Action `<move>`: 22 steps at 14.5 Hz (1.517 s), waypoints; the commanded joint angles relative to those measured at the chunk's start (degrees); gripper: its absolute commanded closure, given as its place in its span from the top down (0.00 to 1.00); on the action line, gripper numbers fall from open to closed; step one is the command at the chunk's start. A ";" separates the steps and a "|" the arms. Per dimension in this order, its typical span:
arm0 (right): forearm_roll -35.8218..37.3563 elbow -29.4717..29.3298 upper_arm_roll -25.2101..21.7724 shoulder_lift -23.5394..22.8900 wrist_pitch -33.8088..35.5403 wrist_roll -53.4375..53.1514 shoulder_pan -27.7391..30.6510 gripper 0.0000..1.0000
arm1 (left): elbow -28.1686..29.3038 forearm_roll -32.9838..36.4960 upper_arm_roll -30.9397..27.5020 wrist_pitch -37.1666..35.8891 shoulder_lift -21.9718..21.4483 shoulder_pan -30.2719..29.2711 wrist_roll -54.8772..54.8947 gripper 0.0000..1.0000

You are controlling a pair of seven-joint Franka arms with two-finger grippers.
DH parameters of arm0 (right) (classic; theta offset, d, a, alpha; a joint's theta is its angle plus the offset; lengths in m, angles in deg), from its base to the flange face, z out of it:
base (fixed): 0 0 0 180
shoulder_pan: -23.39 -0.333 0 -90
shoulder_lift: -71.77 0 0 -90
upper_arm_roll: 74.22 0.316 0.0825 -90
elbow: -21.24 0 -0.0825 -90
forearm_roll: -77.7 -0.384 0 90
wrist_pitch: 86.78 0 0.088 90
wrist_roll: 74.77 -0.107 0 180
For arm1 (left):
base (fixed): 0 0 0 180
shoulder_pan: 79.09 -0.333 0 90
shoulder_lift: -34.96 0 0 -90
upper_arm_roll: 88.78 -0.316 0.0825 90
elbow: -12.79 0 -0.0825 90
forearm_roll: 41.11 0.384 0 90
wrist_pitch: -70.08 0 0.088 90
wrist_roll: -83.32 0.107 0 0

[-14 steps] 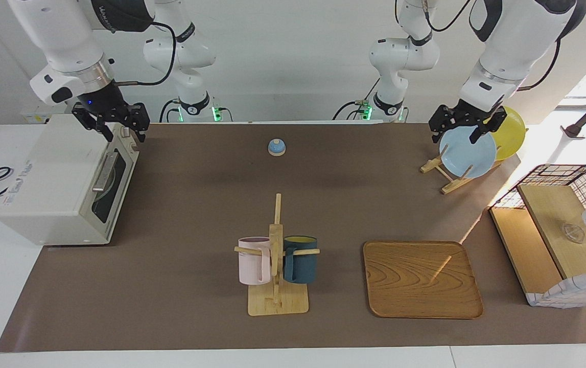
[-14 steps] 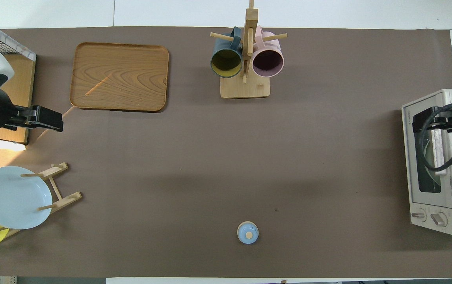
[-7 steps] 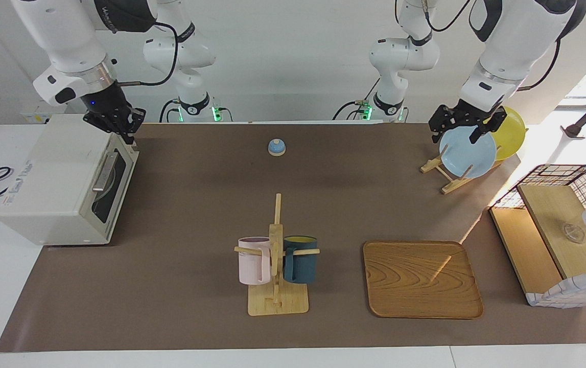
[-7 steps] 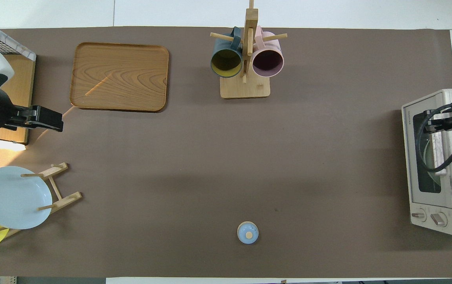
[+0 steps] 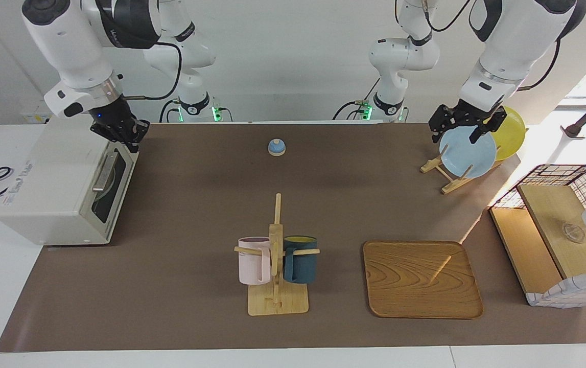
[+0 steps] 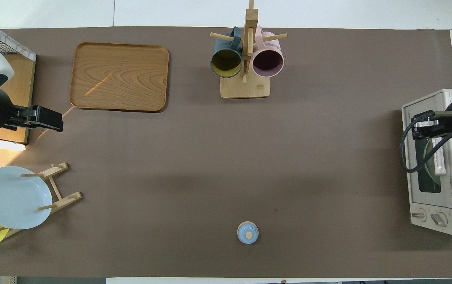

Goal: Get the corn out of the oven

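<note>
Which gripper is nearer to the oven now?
The right. The right gripper is shut at the top edge of the oven door; the left gripper waits over the blue plate.

Table [image 5: 180, 327] w/ brown mat [image 5: 195, 204], oven [image 5: 63, 189], tray [image 5: 422, 278].

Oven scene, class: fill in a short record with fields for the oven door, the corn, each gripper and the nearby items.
oven door: shut on the oven
corn: not visible
right gripper: shut, at the door's top edge, near the end of the handle nearer to the robots
left gripper: open, waiting over the blue plate
mug rack: pink and dark blue mugs hanging
wooden tray: nothing on it
</note>
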 commanded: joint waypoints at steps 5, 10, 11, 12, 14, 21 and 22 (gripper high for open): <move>5.98 10.49 0.22 3.46 -6.46 -3.03 4.86 0.00 | 0.62 0.43 0.31 -0.02 -0.81 -0.45 0.25 1.00; 10.38 12.51 0.22 3.28 -8.57 -2.94 6.71 0.00 | 0.62 0.43 0.31 0.42 -0.81 -0.45 0.08 1.00; 10.48 12.51 0.13 3.28 -8.66 -2.94 6.89 0.00 | 0.71 0.43 0.31 0.51 -0.81 -0.45 0.08 1.00; 10.48 12.95 0.22 3.28 -8.83 -2.77 7.93 0.00 | 0.71 0.43 0.31 0.51 -0.81 -0.45 0.08 1.00; 10.48 13.22 0.13 3.01 -9.79 -2.50 8.47 0.00 | 0.71 0.43 0.31 0.51 -0.81 -0.45 0.08 1.00; 10.04 13.74 0.13 1.69 -11.64 -3.12 9.44 0.00 | 0.71 0.43 0.40 0.60 -0.81 -0.45 0.08 1.00; 10.04 13.75 0.13 1.43 -12.34 -3.03 9.96 0.00 | 0.71 0.43 0.40 0.60 -0.81 -0.45 0.08 1.00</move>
